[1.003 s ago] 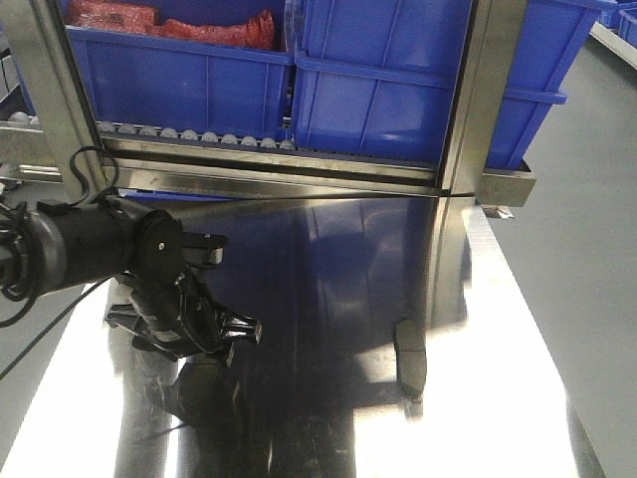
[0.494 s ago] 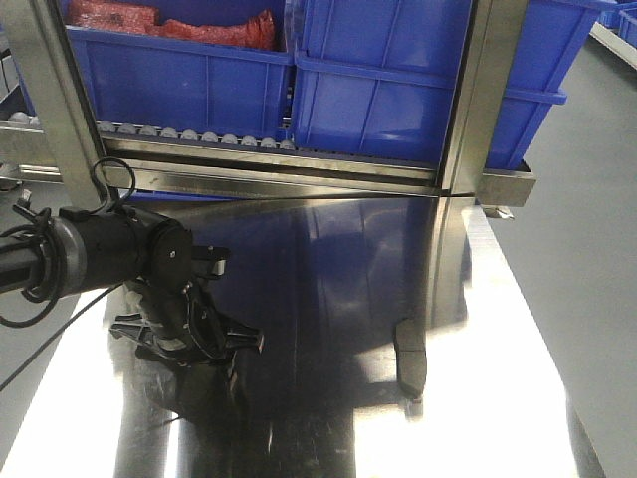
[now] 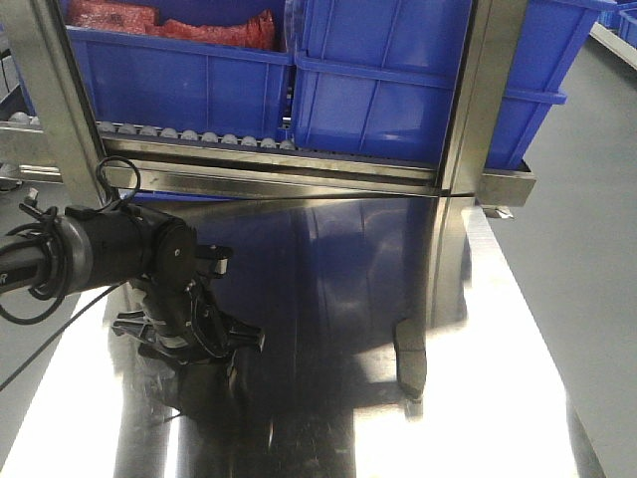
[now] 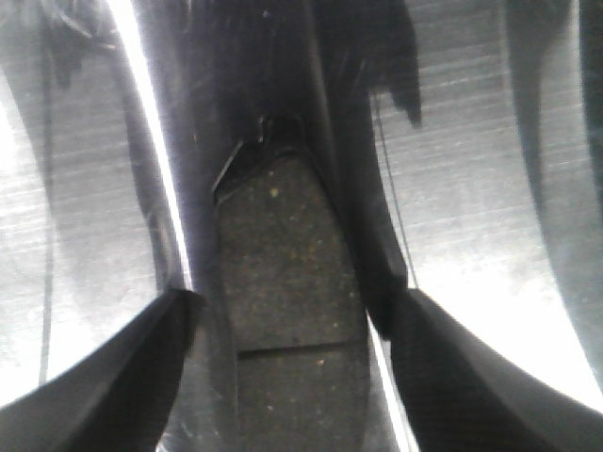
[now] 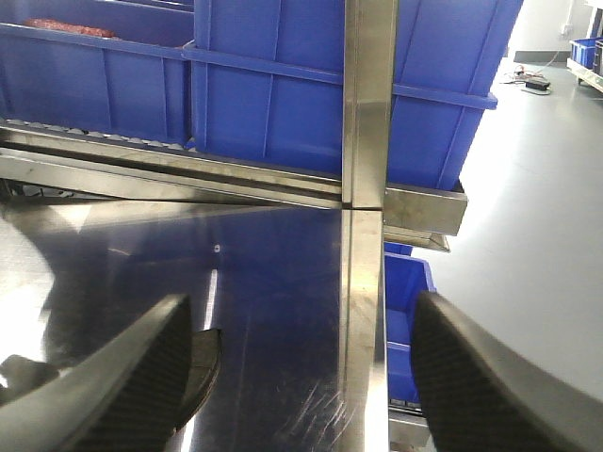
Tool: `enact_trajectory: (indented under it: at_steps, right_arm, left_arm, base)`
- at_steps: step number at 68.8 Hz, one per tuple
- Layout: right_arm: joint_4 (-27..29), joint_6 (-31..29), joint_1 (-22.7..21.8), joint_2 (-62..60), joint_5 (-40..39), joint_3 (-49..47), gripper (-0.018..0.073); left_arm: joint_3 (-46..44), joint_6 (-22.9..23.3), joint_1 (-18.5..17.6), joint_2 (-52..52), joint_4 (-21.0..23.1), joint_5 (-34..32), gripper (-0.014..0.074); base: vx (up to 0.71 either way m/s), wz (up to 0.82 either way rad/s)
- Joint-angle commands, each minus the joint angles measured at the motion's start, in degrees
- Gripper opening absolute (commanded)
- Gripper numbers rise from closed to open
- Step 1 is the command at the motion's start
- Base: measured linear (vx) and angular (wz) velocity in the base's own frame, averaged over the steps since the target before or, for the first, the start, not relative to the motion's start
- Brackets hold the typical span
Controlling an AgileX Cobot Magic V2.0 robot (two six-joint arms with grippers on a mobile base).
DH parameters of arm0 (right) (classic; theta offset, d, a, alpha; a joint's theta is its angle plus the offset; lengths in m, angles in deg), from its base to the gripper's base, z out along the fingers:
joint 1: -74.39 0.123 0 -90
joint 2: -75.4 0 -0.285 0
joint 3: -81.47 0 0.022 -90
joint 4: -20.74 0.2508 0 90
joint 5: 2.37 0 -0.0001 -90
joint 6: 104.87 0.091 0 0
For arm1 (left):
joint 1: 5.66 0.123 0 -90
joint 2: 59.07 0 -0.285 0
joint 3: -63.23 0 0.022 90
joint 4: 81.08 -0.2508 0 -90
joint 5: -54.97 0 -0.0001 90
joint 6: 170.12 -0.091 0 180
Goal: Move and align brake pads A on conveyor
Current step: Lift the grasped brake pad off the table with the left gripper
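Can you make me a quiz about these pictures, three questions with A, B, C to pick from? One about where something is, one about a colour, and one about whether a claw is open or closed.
1. Where does the brake pad under the left gripper lie?
A) on the steel tabletop
B) on the floor
C) up on the rollers

2. What colour are the big bins at the back?
A) yellow
B) blue
C) green

3. How are the right gripper's jaws?
A) wide open, holding nothing
B) shut on a pad
C) shut on nothing

Answers:
1 A, the left wrist view shows the pad flat on shiny steel.
2 B, their walls are plainly blue.
3 A, the right wrist view shows a wide gap with nothing in it.
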Motion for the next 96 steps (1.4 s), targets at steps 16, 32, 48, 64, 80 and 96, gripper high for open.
enact_trajectory:
  at_steps: [16,32,48,64,80,96]
  right_arm:
    - [-0.32,-0.55,-0.13,0.67,-3.93,-1.37,0.0473]
    - [-0.32,-0.55,-0.13,0.67,-3.93,-1.37,0.0473]
    - [-0.32,-0.55,-0.13,0.67,-3.93,-1.37,0.0473]
    - [-0.32,-0.55,-0.13,0.67,-3.93,-1.37,0.0473]
    - [-0.32,-0.55,-0.13,0.67,-3.73,-1.37,0.0473]
    - [-0.32,-0.55,-0.13,0.67,-3.73,-1.37,0.0473]
  left_arm:
    - [-0.75,0.05,-0.27,-3.93,0.37,-0.39,0.0043]
    - [-0.63,0.05,-0.27,-14.04,-1.27,-4.51,-0.0008]
    - [4.29,0.96,-0.27,-30.21,-10.44,-4.59,-0.0008]
    - [16.03,7.25,-0.27,-48.82,-21.22,-6.69,-0.0008]
    - [29.14,10.14,-0.27,-68.77,-22.54,-11.92,-0.0008]
    - [39.36,10.14,-0.27,-88.14,-18.87,-12.39,-0.0006]
  base:
    - [0.0,0.0]
    - [0.0,0.0]
    - [0.0,0.0]
    - [0.0,0.0]
    - [0.0,0.0]
    - [0.0,0.0]
